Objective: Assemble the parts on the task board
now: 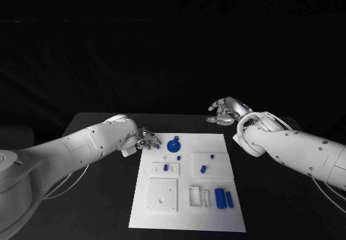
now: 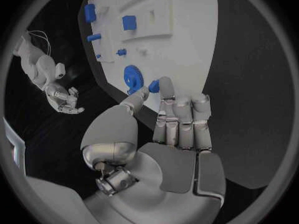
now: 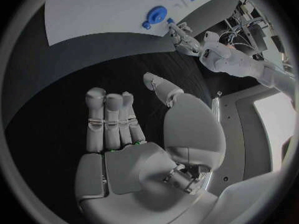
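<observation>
Left hand (image 2: 168, 129) has its fingers around a small blue part (image 2: 154, 86), not yet closed on it, at the task board's (image 1: 223, 220) far-left corner; right hand (image 3: 143, 139) hovers empty, fingers apart.

The desk (image 1: 94, 200) is matt black, faintly grained like a hard laminate. On it the board (image 1: 184, 222) looks like smooth matt white plastic, its raised blocks the same stuff. The parts (image 1: 220, 198) are blue plastic with a soft sheen; the gear (image 1: 174, 146) near the board's far edge has a finely toothed rim. Both arms have smooth, slightly glossy white plastic shells. The left hand (image 2: 165, 134) and right hand (image 3: 134, 144) are satin silver, metal-like, with brushed grey pads and polished rounded knuckles catching highlights.
</observation>
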Robot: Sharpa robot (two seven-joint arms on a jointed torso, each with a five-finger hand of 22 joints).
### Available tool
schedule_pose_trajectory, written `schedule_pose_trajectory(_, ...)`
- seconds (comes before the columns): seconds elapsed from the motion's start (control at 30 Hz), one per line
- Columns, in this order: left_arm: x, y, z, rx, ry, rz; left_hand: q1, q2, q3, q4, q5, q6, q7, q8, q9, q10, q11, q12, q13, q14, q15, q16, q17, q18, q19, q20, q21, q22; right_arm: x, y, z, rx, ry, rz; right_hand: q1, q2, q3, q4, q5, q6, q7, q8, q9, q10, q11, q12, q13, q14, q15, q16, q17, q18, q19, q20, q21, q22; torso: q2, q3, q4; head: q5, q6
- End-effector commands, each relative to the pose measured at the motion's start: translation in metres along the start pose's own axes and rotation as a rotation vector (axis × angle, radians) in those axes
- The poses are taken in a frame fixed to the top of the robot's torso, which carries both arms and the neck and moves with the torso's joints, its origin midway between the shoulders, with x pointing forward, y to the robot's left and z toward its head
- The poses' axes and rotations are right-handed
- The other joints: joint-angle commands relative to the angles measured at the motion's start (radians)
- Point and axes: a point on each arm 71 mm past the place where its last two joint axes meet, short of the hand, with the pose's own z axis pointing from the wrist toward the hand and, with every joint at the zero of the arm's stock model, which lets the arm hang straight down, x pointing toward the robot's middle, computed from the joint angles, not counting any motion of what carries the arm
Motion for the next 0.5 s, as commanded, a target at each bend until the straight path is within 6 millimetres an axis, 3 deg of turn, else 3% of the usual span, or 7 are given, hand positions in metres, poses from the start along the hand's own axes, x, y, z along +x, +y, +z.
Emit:
schedule_pose_trajectory(0.03, 0.0036, -0.0028, 0.0003, 0.015, 0.026, -0.008, 0.001, 0.009, 0.000, -0.008, 0.007, 0.001, 0.006, 0.004, -0.002, -0.010, 0.000, 0.004, 0.000, -0.003, -0.004, 0.006, -0.002, 0.014, -0.007, -0.103, -0.004, 0.007, 0.0012, 0.0015, 0.0003, -0.008, 0.011, -0.005, 0.003, 0.002, -0.004, 0.000, 0.002, 0.000, 0.005, 0.000, 0.001, -0.003, 0.001, 0.004, -0.002, 0.006, -0.005, 0.005, -0.002, 0.091, 0.004, 0.000, -0.006, 0.002, 0.000, -0.0003, 0.0001, 0.002, 0.000)
schedule_pose_trajectory(0.37, 0.0040, -0.0021, -0.0002, 0.018, 0.034, -0.009, 0.005, 0.013, 0.000, -0.017, 0.007, 0.002, 0.005, 0.005, -0.003, -0.009, 0.000, 0.004, -0.001, -0.003, -0.004, 0.007, -0.002, 0.014, -0.007, -0.103, -0.004, 0.007, 0.0012, 0.0011, 0.0004, -0.007, 0.012, -0.006, 0.003, 0.003, -0.004, 0.001, 0.002, 0.000, 0.005, 0.000, 0.001, -0.003, 0.001, 0.004, -0.002, 0.006, -0.005, 0.005, -0.002, 0.091, 0.005, 0.000, -0.006, 0.002, -0.001, 0.0002, 0.0001, 0.002, -0.003)
schedule_pose_trajectory(0.5, 0.0048, -0.0027, -0.0002, 0.019, 0.040, -0.007, 0.022, 0.020, 0.005, -0.038, 0.007, 0.007, 0.005, 0.009, -0.003, -0.007, 0.000, 0.004, -0.001, -0.003, -0.004, 0.008, -0.002, 0.013, -0.006, -0.103, -0.004, 0.008, 0.0014, 0.0012, 0.0005, -0.006, 0.012, -0.006, 0.003, 0.003, -0.004, 0.001, 0.002, 0.000, 0.005, 0.000, 0.001, -0.003, 0.001, 0.004, -0.002, 0.006, -0.005, 0.005, -0.002, 0.091, 0.005, 0.000, -0.006, 0.002, 0.000, 0.0004, -0.0002, 0.002, -0.004)
